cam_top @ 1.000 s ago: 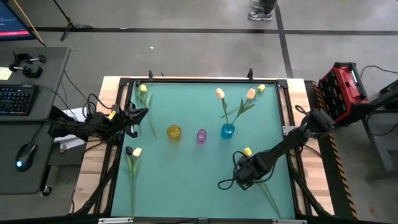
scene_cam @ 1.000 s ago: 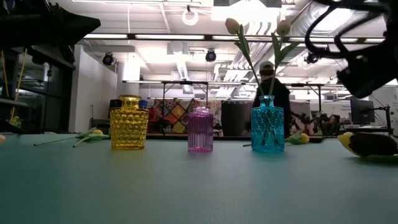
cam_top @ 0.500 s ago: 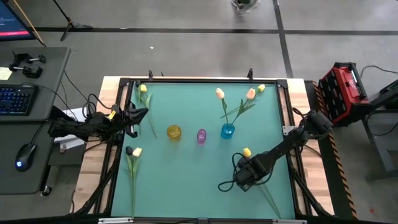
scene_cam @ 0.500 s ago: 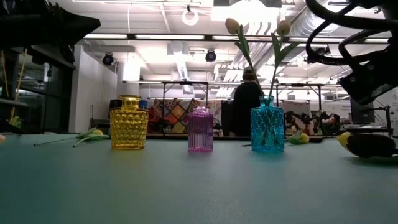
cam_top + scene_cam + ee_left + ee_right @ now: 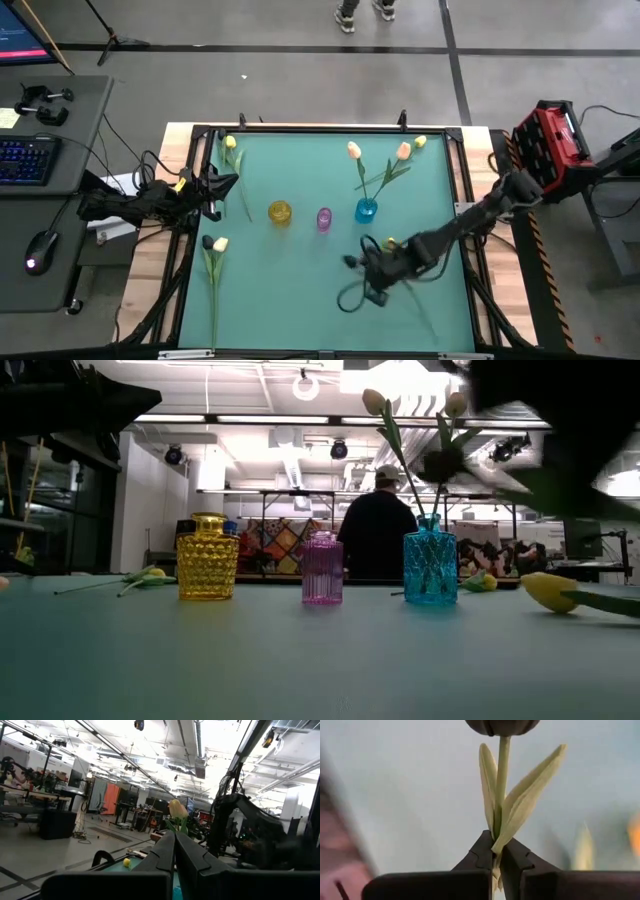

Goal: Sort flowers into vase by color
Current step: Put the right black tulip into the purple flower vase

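— Gripping what, the right pincer (image 5: 496, 854)?
— Clamped on the thin green stem of the dark purple-black artificial tulip (image 5: 502, 750); leaves and bud stand just beyond its fingertips, above the green surface (image 5: 290, 280).
— Left pincer (image 5: 175, 842)?
— Closed, empty, at the surface's left edge.

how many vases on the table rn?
3, in a row across the middle of the table: yellow vase, pink vase, blue vase holding two peach tulips. None appear hidden.
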`<action>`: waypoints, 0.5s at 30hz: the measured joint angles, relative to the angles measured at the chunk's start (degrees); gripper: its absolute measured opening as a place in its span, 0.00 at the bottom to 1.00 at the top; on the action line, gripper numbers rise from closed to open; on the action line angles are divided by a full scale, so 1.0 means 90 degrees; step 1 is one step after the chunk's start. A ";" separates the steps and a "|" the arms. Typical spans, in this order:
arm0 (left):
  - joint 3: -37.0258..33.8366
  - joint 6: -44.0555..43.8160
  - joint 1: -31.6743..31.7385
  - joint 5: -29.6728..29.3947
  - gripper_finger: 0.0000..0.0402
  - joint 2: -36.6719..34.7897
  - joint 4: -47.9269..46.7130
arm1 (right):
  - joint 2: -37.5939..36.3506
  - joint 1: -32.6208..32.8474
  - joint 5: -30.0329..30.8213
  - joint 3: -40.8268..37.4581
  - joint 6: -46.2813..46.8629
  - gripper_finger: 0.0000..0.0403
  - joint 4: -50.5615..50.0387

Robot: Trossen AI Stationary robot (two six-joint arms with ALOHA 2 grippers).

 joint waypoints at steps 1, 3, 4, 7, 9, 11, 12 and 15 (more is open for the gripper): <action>-0.0002 0.0000 0.0002 -0.0002 0.00 0.0000 0.0001 | -0.0085 -0.0117 0.0148 0.0031 -0.0369 0.01 0.0516; 0.0000 0.0000 0.0000 0.0000 0.00 0.0000 -0.0001 | -0.0215 -0.0374 0.0412 0.0047 -0.1061 0.00 0.1465; -0.0002 0.0000 0.0000 -0.0002 0.00 0.0000 0.0001 | -0.0252 -0.0513 0.0549 0.0047 -0.1356 0.00 0.1834; -0.0001 0.0000 0.0000 -0.0002 0.00 0.0000 0.0001 | -0.0406 -0.0998 0.0953 0.0047 -0.2182 0.00 0.2846; -0.0002 0.0000 0.0000 0.0000 0.00 0.0000 -0.0001 | -0.0501 -0.1326 0.1109 0.0047 -0.2629 0.00 0.3504; 0.0000 0.0002 0.0002 0.0001 0.00 0.0000 0.0001 | -0.0561 -0.1610 0.1121 0.0047 -0.3012 0.00 0.4089; 0.0000 0.0000 0.0000 -0.0002 0.00 0.0000 0.0001 | -0.0583 -0.1731 0.1114 0.0047 -0.3213 0.00 0.4334; -0.0002 0.0000 0.0001 -0.0002 0.00 0.0000 0.0001 | -0.0748 -0.2052 0.1107 0.0044 -0.3753 0.00 0.4759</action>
